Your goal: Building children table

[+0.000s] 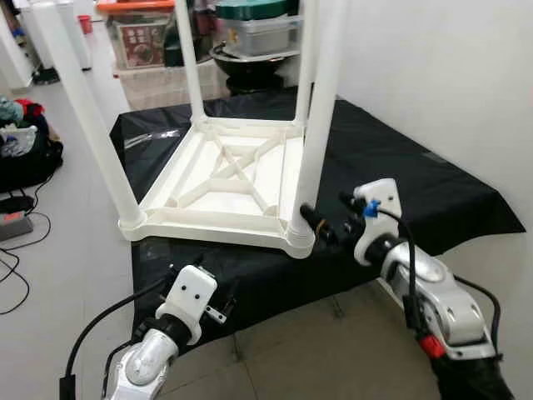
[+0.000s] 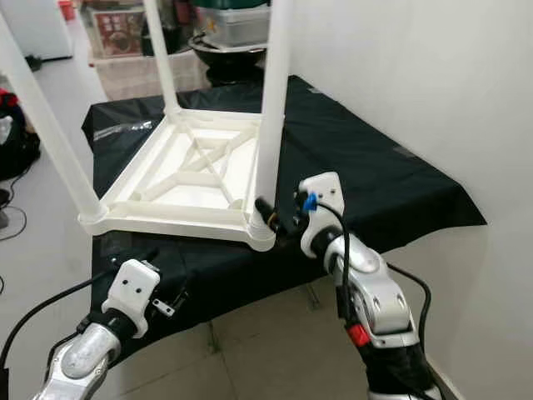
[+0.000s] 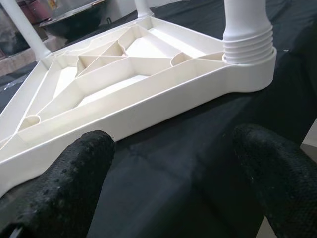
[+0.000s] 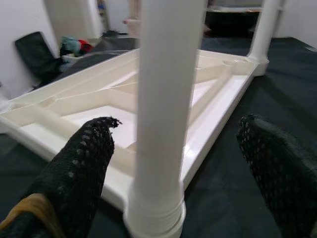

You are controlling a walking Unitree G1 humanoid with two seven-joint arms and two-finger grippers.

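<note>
A white plastic children's table is lying upside down on a black cloth spread over a raised surface, its ribbed underside facing up and its legs pointing upward. The table is occupying the cloth's left half, with its near edge running close to the cloth's near edge.

The right gripper is reaching in low from the right toward the near right leg, which is standing in its ribbed socket at the table's near right corner. In the right wrist view this leg is rising between the two black fingers, which are spread apart on either side of it without clearly touching it.

The left gripper is hovering just off the cloth's near edge, in front of the table's near rim. Its fingers are standing well apart and holding nothing, pointing along the dark cloth toward the rim.

The near left leg is standing at the table's near left corner. Behind the cloth, storage boxes and a dark wok are sitting raised off the floor.
</note>
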